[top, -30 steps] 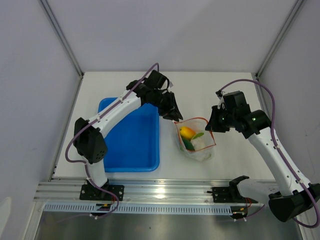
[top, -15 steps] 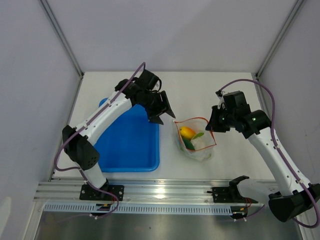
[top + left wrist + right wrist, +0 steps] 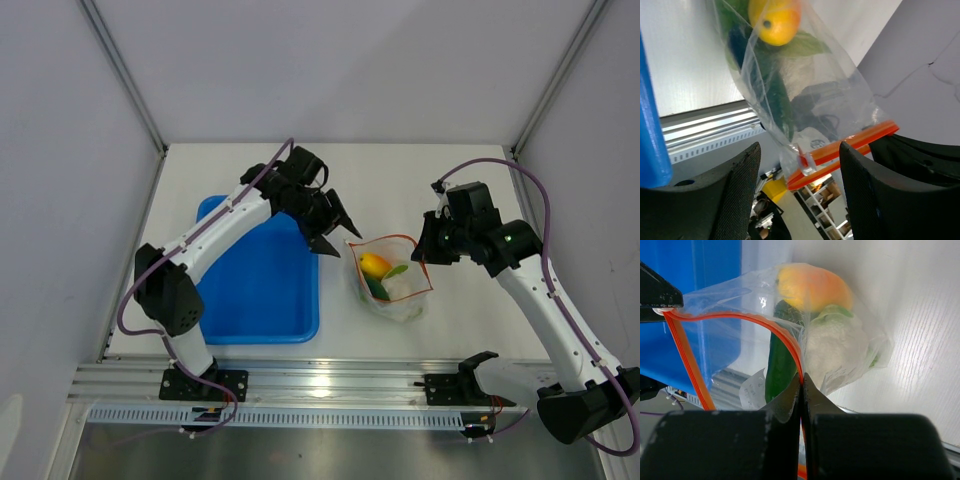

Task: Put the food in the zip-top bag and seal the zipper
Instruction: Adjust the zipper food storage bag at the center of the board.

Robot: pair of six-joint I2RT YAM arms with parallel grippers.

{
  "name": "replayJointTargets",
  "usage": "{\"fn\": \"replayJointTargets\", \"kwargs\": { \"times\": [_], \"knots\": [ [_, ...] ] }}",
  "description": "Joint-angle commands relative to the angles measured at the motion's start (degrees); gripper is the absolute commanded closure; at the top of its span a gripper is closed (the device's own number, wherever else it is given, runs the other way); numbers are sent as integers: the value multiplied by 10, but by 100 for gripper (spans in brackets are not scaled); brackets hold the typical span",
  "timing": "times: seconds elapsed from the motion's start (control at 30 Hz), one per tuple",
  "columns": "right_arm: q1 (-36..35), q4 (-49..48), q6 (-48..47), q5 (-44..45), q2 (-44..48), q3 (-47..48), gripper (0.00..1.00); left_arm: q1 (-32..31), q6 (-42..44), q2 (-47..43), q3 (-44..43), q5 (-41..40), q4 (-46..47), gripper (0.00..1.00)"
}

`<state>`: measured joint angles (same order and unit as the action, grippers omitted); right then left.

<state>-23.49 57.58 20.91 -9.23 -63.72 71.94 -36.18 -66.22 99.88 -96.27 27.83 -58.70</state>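
Zip-top bag is sitting on the white table, just right of the blue tray. Its mouth is gaping upward, the orange-red zipper forming an open loop. An orange-yellow fruit, a dark green cucumber and a pale cabbage head are lying inside.

Right arm is reaching in from the right. Right gripper is pinching the zipper's right corner, and the right wrist view is showing its fingers pressed together on the strip.

Left arm is stretching over the tray's far corner. Left gripper is hanging spread wide, holding nothing, just beside the bag's left corner.

Left wrist view alone is showing the zipper's end in the gap between the spread fingers; whether it is touching either one cannot be told
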Motion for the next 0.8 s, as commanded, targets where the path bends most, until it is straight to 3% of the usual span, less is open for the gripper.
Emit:
{"fn": "replayJointTargets", "kwargs": {
  "times": [0.0, 0.4, 0.5, 0.63, 0.77],
  "knots": [
    [1, -5, -3, 8, 13, 16, 100, 1, -43, 8, -8, 27, 35, 34],
    [-4, -6, -1, 19, 17, 11, 99, -16, -50, 26, 2, 98, 110, 48],
    [-6, -6, -3, 22, 16, 11, 99, -18, -51, 20, 15, 102, 117, 57],
    [-9, -3, -3, 29, 18, 12, 99, -18, -56, 16, 31, 114, 145, 80],
    [-10, 4, -9, 33, 19, 11, 94, -18, -44, 30, 14, 129, 173, 95]
  ]
}}
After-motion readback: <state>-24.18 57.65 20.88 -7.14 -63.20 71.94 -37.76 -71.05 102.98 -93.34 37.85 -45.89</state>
